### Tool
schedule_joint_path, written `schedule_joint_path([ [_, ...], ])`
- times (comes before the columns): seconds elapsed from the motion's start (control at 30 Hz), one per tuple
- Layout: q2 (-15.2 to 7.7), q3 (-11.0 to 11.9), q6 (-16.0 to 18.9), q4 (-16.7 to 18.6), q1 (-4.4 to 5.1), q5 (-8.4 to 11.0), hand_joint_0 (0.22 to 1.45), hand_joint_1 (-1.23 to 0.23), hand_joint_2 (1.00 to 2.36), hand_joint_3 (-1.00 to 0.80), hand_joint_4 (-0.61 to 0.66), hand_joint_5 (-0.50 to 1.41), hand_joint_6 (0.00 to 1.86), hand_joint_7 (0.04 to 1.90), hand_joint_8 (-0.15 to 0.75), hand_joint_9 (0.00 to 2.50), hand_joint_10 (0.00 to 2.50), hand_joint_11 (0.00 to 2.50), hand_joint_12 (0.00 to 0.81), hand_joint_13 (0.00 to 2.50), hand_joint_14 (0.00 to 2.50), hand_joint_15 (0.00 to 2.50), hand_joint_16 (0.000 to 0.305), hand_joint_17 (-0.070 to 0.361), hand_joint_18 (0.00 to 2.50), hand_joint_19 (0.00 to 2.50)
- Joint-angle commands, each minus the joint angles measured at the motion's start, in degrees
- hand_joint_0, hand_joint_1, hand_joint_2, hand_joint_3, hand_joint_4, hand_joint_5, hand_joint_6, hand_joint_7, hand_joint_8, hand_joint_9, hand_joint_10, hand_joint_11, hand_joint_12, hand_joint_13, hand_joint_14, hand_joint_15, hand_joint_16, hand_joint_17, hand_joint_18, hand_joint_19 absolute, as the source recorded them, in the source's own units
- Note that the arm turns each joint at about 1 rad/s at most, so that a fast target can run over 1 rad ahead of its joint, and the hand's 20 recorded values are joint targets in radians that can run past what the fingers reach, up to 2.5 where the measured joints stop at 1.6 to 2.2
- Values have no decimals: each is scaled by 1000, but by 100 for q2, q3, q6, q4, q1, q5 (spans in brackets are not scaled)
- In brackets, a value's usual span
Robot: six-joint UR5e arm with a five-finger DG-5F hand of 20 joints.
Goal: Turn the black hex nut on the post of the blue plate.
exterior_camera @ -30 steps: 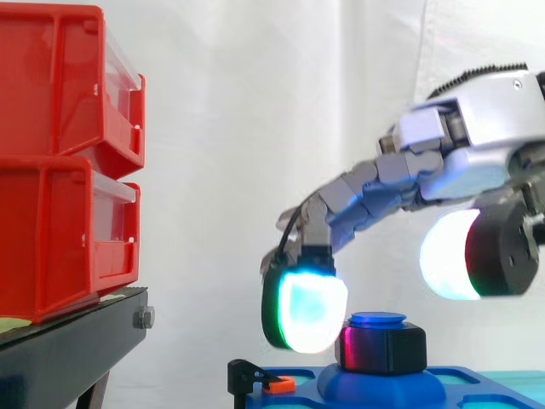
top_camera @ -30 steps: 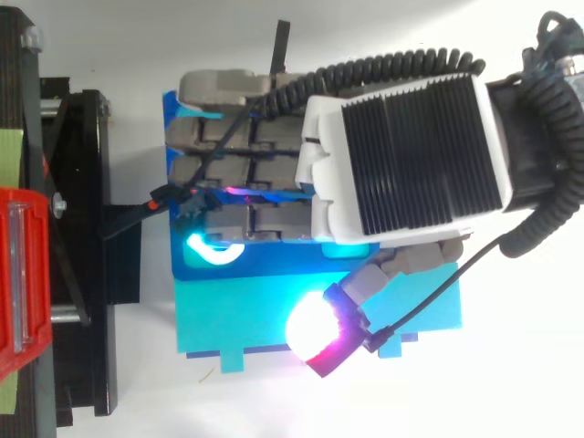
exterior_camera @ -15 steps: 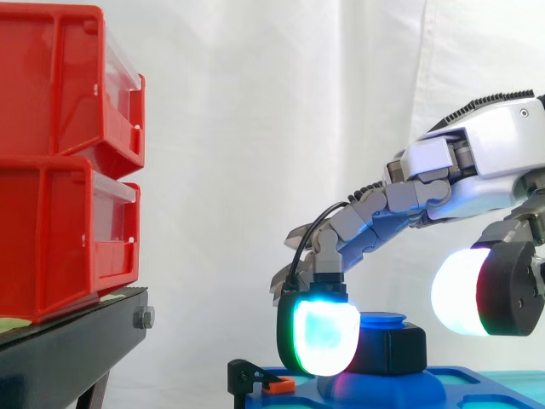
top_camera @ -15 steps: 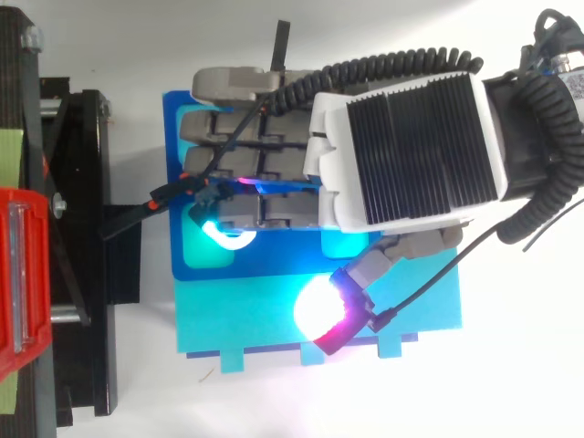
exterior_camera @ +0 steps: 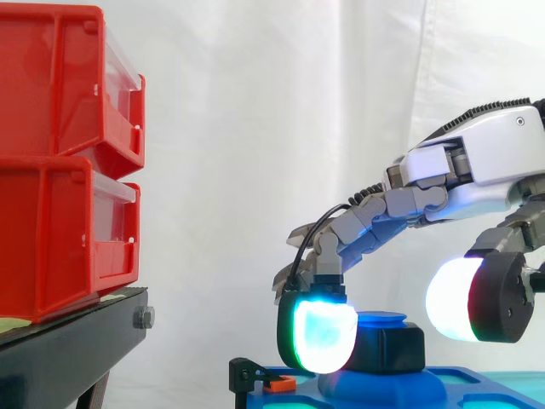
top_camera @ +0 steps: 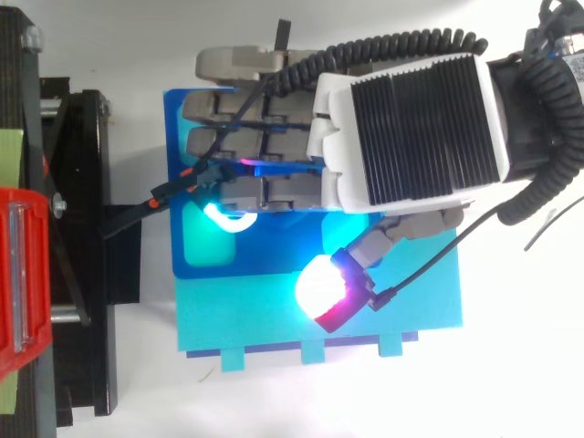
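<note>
The black hex nut (exterior_camera: 392,348) sits on the blue post (exterior_camera: 381,320) of the blue plate (exterior_camera: 477,388), low in the side view. My hand (exterior_camera: 477,170) reaches over it from the right, fingers stretched out and bent down at the tips. One glowing fingertip pad (exterior_camera: 317,336) rests against the nut's left side. The thumb pad (exterior_camera: 456,298) hangs to the right of the nut, raised and apart from it. From above, the hand (top_camera: 411,119) covers the nut and post, and the blue plate (top_camera: 237,255) shows beneath it.
Two stacked red bins (exterior_camera: 60,162) stand on a black stand (exterior_camera: 77,341) at the left. A small black clip with an orange piece (exterior_camera: 255,379) sits at the plate's left edge. A cyan plate (top_camera: 246,315) adjoins the blue one.
The fingertip pad has come down and right, from above the nut's left to against its side. The palm came down a little and the thumb pad shifted slightly.
</note>
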Motion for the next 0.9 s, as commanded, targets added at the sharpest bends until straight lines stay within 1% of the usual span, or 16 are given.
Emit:
schedule_joint_path([
  [0.0, 6, 1, -63, 5, -28, -10, 486, -363, 1000, -500, 268, -164, 503, 962, 293, 375, 0, 0, 384, 104, 0, 0, 49, 111, 0, 165],
  [0.1, -2, 1, -133, 5, -72, -19, 486, -363, 1000, -500, 273, -164, 503, 963, 293, 375, 0, 0, 383, 104, 1, 0, 49, 111, 0, 165],
  [0.27, -2, 1, -160, 5, -125, -115, 486, -366, 1000, -500, 271, -164, 503, 963, 293, 375, 1, 0, 383, 106, 0, 0, 49, 111, 0, 165],
  [0.77, -2, 1, -230, 5, -248, -256, 486, -371, 1000, -500, 268, -165, 503, 956, 293, 376, 0, 0, 383, 108, 1, 0, 49, 111, 0, 165],
  [0.87, -2, 1, -256, 5, -265, -309, 486, -373, 1000, -500, 268, -166, 503, 956, 293, 376, 0, 0, 383, 109, 1, 0, 49, 111, 0, 165],
])
